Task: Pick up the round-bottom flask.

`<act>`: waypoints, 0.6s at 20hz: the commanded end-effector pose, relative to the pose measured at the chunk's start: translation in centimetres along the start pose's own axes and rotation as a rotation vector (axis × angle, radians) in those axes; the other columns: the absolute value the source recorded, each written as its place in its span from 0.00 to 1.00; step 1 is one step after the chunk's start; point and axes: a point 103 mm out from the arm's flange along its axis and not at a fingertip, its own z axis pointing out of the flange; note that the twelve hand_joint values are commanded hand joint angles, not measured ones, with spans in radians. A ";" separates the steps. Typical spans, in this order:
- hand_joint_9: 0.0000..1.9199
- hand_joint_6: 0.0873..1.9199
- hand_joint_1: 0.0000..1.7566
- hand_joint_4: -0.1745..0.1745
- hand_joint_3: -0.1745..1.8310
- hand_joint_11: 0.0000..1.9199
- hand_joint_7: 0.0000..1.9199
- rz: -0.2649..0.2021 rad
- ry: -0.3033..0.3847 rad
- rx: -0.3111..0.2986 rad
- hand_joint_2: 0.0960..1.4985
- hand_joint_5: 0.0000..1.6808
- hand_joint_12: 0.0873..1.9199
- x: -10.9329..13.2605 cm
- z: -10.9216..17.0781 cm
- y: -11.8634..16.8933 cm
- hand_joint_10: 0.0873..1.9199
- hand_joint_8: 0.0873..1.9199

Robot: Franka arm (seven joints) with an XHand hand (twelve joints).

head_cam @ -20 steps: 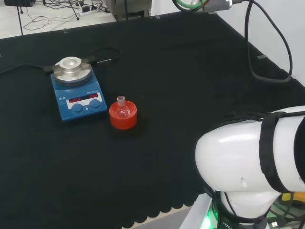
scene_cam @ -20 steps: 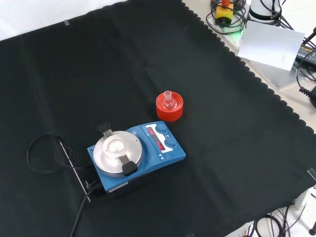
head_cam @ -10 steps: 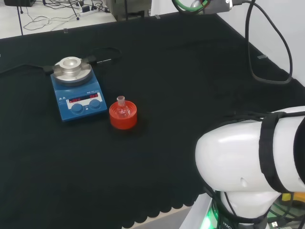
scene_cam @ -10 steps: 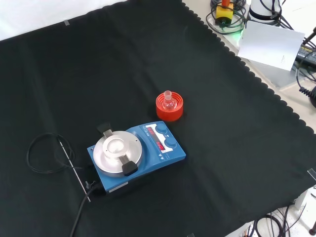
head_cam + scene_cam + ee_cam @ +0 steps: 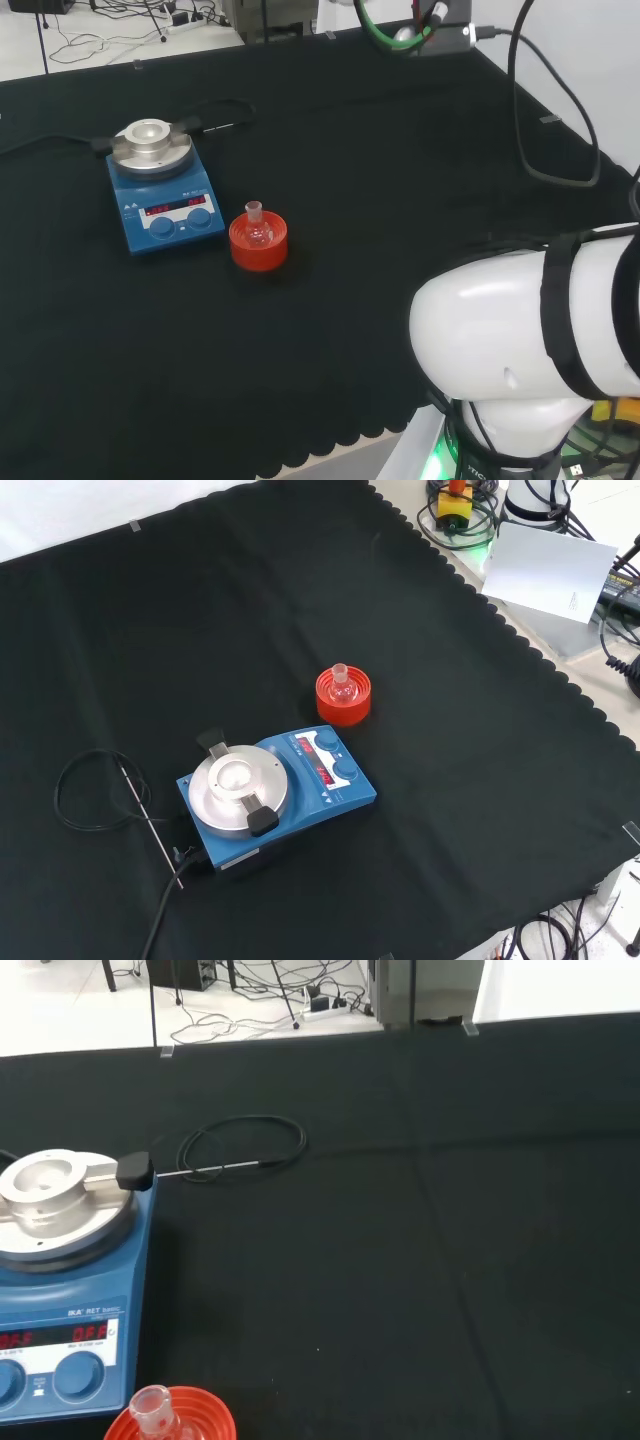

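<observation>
A small clear round-bottom flask (image 5: pixel 257 228) (image 5: pixel 341 687) stands upright, neck up, in a red ribbed ring stand (image 5: pixel 259 244) (image 5: pixel 343 697) near the middle of the black cloth. In the wrist view the flask's neck (image 5: pixel 151 1407) and the stand's rim (image 5: pixel 197 1415) are close to the camera. Nothing touches the flask or the stand.
A blue hotplate stirrer (image 5: pixel 160 202) (image 5: pixel 275 790) (image 5: pixel 60 1300) with a round metal top stands just beside the stand. Its black cable and thin probe (image 5: pixel 140 805) (image 5: pixel 240 1150) lie on the cloth behind it. The arm's white links (image 5: pixel 530 350) stand at the head view's right.
The arm's upper part and its cables at the head view's top right have shifted slightly left. Flask, stand and hotplate stay put.
</observation>
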 end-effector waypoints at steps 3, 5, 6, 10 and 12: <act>0.18 0.12 0.16 0.41 0.20 0.07 0.10 -0.070 0.052 0.019 0.78 0.22 0.70 -4.0 6.5 5.1 0.33 0.29; 0.20 0.10 0.19 0.39 0.20 0.08 0.11 -0.086 0.070 0.026 0.76 0.23 0.70 -4.9 8.3 6.8 0.32 0.30; 0.20 0.09 0.20 0.39 0.20 0.08 0.11 -0.095 0.077 0.032 0.75 0.24 0.70 -5.3 9.3 7.7 0.32 0.30; 0.22 0.07 0.22 0.37 0.22 0.09 0.12 -0.116 0.092 0.073 0.72 0.25 0.70 -6.0 12.9 10.0 0.32 0.31; 0.22 0.06 0.23 0.37 0.22 0.10 0.13 -0.117 0.107 0.089 0.70 0.25 0.70 -6.1 14.6 10.6 0.32 0.31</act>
